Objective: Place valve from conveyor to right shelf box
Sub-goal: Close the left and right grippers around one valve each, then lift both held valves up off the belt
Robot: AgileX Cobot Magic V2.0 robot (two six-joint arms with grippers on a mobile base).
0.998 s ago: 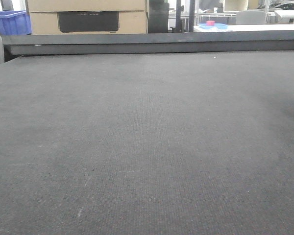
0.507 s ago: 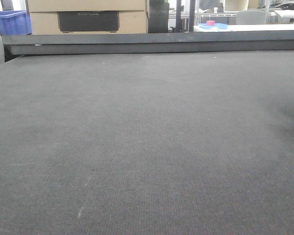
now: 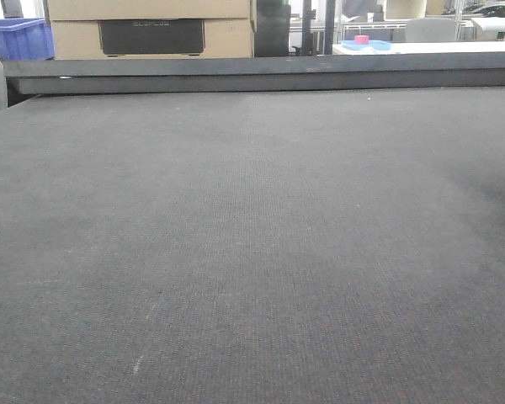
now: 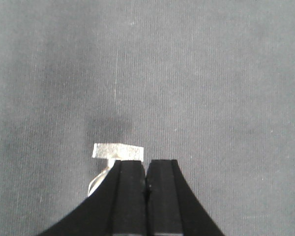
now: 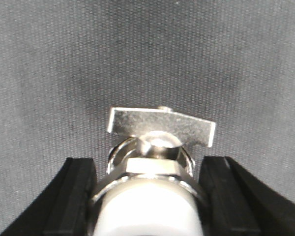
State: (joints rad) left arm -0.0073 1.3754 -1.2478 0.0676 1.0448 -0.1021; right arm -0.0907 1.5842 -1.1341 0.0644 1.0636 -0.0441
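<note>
The conveyor (image 3: 252, 236) is a wide dark grey woven belt ending at a straight dark rail (image 3: 261, 76); in the front view nothing lies on it and neither gripper shows. In the right wrist view my right gripper (image 5: 150, 164) is shut on the valve (image 5: 157, 196), which has a white body, a silver nut and a flat silver handle (image 5: 160, 127), held over the belt. My left gripper (image 4: 146, 164) is shut, its fingers pressed together. A small silver valve handle (image 4: 118, 151) and a curved metal part peek out past its left finger. I cannot tell whether they touch. The right shelf box is out of view.
Beyond the rail stand a cardboard box (image 3: 151, 29) with a dark panel, a blue crate (image 3: 17, 38) at far left, and a blue dish with a pink object (image 3: 364, 42) on a white table at the back right.
A faint shadow on the belt's right side has drifted and darkened a little. Nothing else differs in the front view.
</note>
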